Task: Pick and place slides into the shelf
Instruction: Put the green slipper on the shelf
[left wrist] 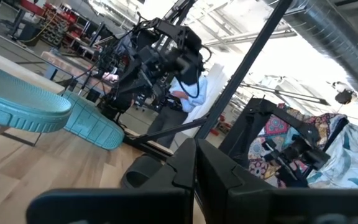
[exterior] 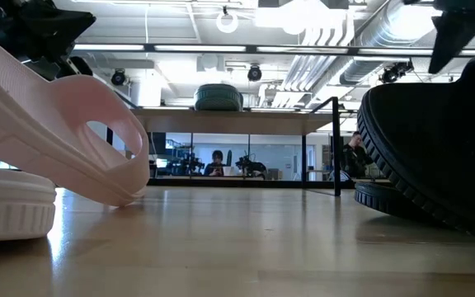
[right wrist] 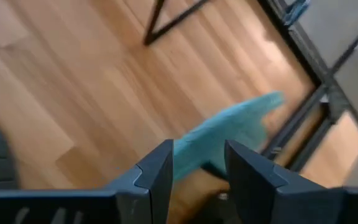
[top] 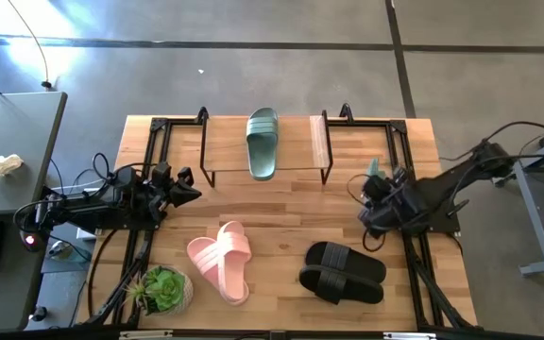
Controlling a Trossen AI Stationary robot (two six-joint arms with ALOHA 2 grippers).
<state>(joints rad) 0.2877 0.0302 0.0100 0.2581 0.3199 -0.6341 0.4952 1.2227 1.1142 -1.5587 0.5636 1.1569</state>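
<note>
Pink slides (top: 222,261) lie stacked crosswise on the near left part of the counter (top: 281,212), and in the low view one of them (exterior: 56,132) leans tilted over the other right at the lens. Black slides (top: 342,272) sit on the near right, also one over the other. On the shelf (top: 264,142) at the far middle, one green slide (top: 262,142) lies crosswise on the plank top.

Right claw (top: 374,189) hangs by the right end of the shelf, just beside its wire frame, its fingers (right wrist: 157,171) closed on the second green slide (right wrist: 225,134), which shows between them in the right wrist view, above the bare wood. That slide is near the shelf's right frame but apart from the plank.

Left claw (top: 185,185) is closed and empty, waiting at the left edge of the counter beside the shelf's left frame. A small potted plant (top: 163,290) stands at the near left corner
</note>
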